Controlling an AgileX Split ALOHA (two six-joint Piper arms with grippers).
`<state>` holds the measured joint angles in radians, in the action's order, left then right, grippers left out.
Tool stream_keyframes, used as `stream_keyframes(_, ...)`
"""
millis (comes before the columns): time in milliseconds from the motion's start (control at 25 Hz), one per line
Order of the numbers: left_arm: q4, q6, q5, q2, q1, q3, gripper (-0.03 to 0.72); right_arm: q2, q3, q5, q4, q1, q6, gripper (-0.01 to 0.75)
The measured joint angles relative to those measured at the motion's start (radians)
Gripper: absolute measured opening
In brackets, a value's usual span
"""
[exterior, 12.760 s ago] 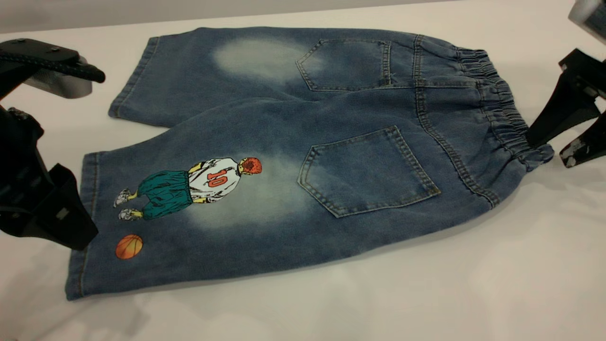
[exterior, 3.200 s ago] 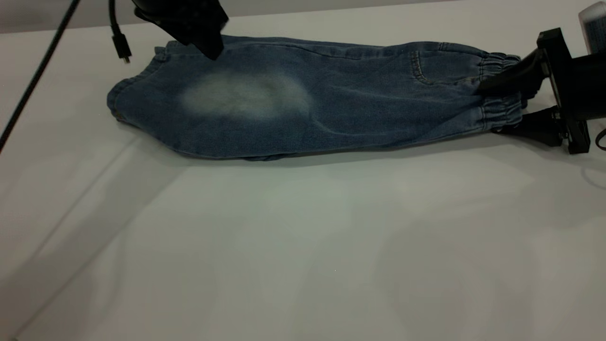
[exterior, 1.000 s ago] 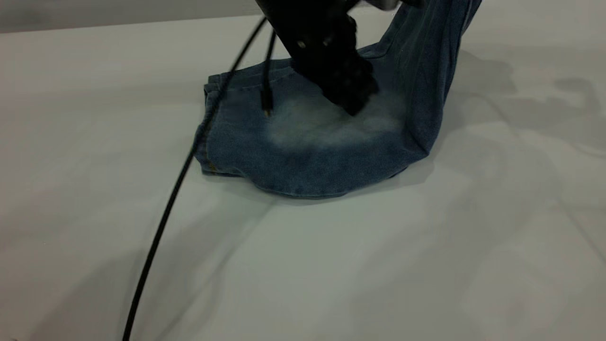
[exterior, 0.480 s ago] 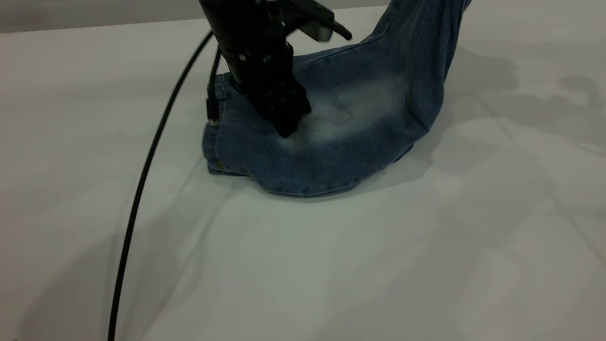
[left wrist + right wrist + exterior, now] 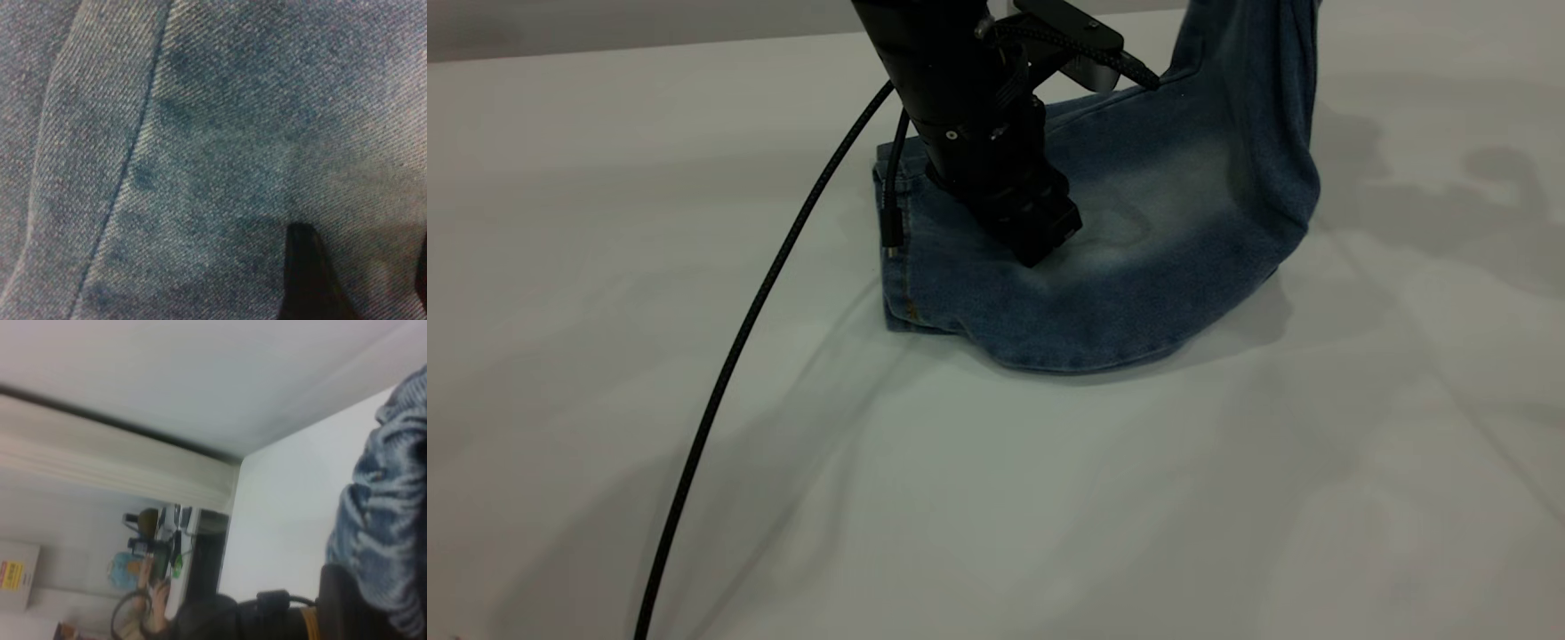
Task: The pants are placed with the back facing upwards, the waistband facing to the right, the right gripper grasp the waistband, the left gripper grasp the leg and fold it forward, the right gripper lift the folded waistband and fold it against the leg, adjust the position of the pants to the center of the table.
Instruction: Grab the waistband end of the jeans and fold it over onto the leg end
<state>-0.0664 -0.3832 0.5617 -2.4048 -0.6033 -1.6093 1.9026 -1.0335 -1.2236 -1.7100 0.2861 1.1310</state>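
Note:
The blue denim pants (image 5: 1138, 284) lie folded lengthwise on the white table (image 5: 1049, 507), with a pale faded patch facing up. Their right part rises steeply out of the exterior view's top (image 5: 1254, 53). My left gripper (image 5: 1040, 242) points down onto the flat part near the hem. In the left wrist view its fingers (image 5: 305, 270) stand apart against the denim, so the left gripper (image 5: 363, 237) is open. My right gripper (image 5: 363, 597) is out of the exterior view; it is shut on the gathered waistband (image 5: 387, 513), held high. The printed leg is hidden inside the fold.
A black cable (image 5: 765, 293) trails from the left arm across the table to the front left edge. Bare table lies in front of the pants and on both sides. Beyond the table edge, the right wrist view shows a wall and distant room clutter (image 5: 153, 573).
Since half a second ago the pants have slid right across the table. My left gripper moved right with them, still pressing on the denim. The lifted waistband end also moved right and stays raised.

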Motion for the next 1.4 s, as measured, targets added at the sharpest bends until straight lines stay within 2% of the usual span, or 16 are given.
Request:
stream_keyframes(160, 0.044, -0.001, 0.062, 0.034, 0.012, 0.004, 0.345, 0.001, 0.000, 0.003, 0.010, 0.000, 0.004, 0.084)
stream_keyframes(480, 0.066, -0.001, 0.025, 0.152, 0.014, -0.008, 0.343, 0.001, 0.000, 0.002, 0.037, -0.025, 0.044, 0.084)
stream_keyframes(640, 0.134, 0.007, 0.022, 0.223, 0.016, -0.043, 0.343, 0.001, 0.000, 0.003, 0.037, -0.064, 0.050, 0.084)
stream_keyframes(840, 0.219, 0.095, 0.021, 0.335, 0.063, -0.098, 0.343, 0.001, 0.000, 0.003, 0.038, -0.152, 0.062, 0.084)
stream_keyframes(1000, 0.230, 0.162, 0.019, 0.456, 0.106, -0.107, 0.343, 0.001, 0.000, 0.017, 0.076, -0.231, 0.096, 0.083)
stream_keyframes(1400, 0.228, 0.169, 0.112, 0.777, 0.123, -0.108, 0.342, 0.006, 0.000, 0.287, 0.093, -0.469, 0.186, 0.083)
